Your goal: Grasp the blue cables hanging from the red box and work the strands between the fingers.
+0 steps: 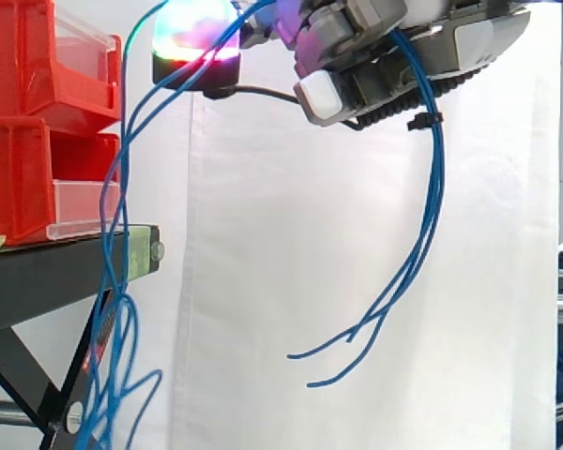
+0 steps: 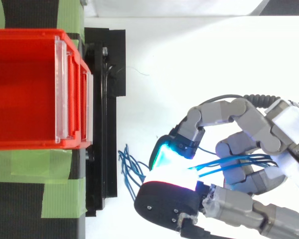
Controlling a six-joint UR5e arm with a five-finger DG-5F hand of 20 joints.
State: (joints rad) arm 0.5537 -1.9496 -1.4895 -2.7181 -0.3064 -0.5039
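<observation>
Several thin blue cables [image 1: 435, 187] rise from beside the red bins, run up over my hand [image 1: 469, 37] and droop in a long arc to its right, their loose ends hanging free in the air. From above, the strands [image 2: 214, 165] run between the curled fingers of the hand [image 2: 269, 129]. A glowing fingertip [image 1: 195, 33] points toward the bins; another pad [image 1: 321, 97] shines white underneath. More cable loops [image 2: 127, 164] hang beside the stand, and a tangle [image 1: 113, 375] dangles below the shelf edge.
Two red bins [image 1: 19, 178] are stacked on the black stand [image 1: 47, 272] at the left; from above the top bin [image 2: 35, 34] looks open. A thin green strand [image 1: 136, 33] rises by the upper bin. A white curtain hangs behind.
</observation>
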